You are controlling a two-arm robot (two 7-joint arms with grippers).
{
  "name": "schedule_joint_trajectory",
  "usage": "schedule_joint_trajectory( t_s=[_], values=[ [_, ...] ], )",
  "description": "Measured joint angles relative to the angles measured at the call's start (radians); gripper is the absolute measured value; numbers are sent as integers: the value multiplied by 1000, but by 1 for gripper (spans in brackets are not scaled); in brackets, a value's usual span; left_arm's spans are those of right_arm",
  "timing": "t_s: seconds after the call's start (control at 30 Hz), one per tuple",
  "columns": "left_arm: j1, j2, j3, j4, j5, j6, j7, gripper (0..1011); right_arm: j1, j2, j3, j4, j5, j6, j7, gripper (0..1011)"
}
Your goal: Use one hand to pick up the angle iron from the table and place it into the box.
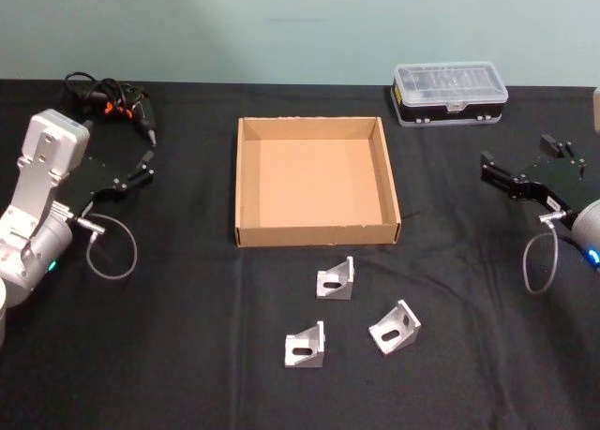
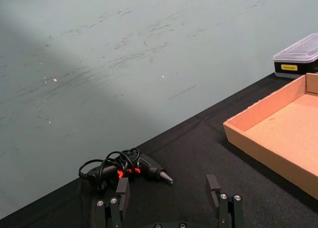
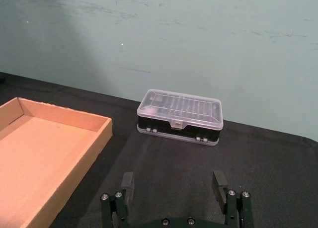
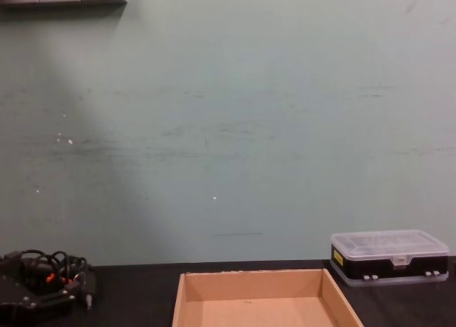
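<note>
Currently, one label in view: yellow sticker [image 2: 289, 67] on the black case with clear lid [image 2: 298, 51], text too small to read

On the black surface [image 1: 187, 355], just in front of the near wall of the box [image 1: 241, 182]: upper angle iron [image 1: 336, 282], left angle iron [image 1: 306, 346], right angle iron [image 1: 395, 327], grouped close together, not touching, all outside the box

Left hand [image 2: 168, 188] at the left side of the surface, near a corded tool [image 1: 108, 102], fingers spread, gripping nothing

Right hand [image 3: 173, 186] at the right side, near the case, fingers spread, gripping nothing

Both hands well apart from the three pieces, farther back and out to either side, box between them
</note>
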Motion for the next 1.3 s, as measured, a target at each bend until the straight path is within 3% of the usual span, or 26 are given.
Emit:
schedule_joint_trajectory(
  t_s=[1.3],
  values=[
    [0, 0, 0, 0, 0, 0, 0, 1000, 0, 0, 0, 0, 0, 0, 0, 1004]
  ],
)
